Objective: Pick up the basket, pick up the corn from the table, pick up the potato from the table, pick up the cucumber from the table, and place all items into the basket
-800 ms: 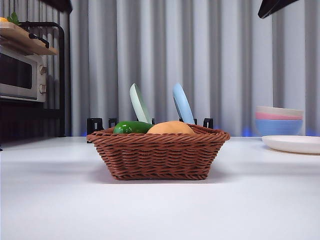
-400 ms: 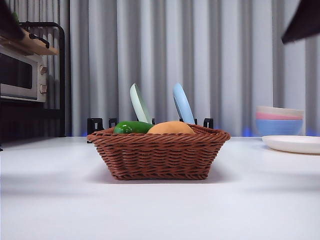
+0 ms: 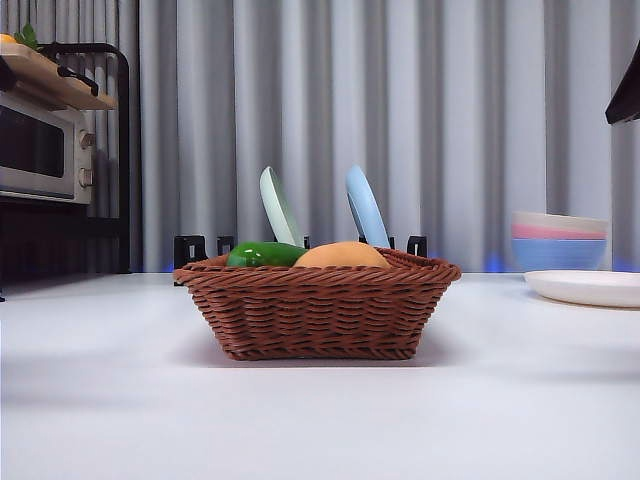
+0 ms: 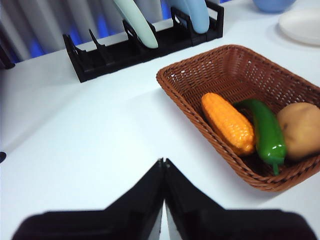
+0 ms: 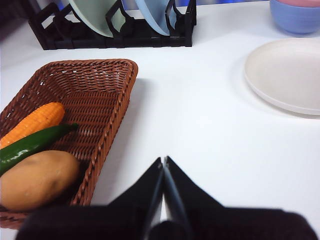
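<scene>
Judging by how things lie, the loading is done and only a clean retreat is left. Doing that well means keeping both arms high and clear of the braided rim, so the basket (image 3: 316, 305) is not nudged on the white table (image 3: 320, 420).

Nearest in each wrist view are the arm's own jaws. The left end effector (image 4: 163, 165) is closed, jaws pressed together on nothing, hovering above bare table beside the basket. The right end effector (image 5: 163, 162) is likewise closed and empty, above the table on the basket's other side, between it and the white plate (image 5: 285, 80). In the front view only a dark tip shows at the upper right edge.

Inside the basket the corn (image 4: 228, 122), the cucumber (image 4: 266, 132) and the potato (image 4: 301, 130) lie side by side, the cucumber in the middle touching both.

Beyond stands a black dish rack (image 4: 145, 45) holding two pale plates, and farther off a stack of bowls (image 3: 558, 240).
</scene>
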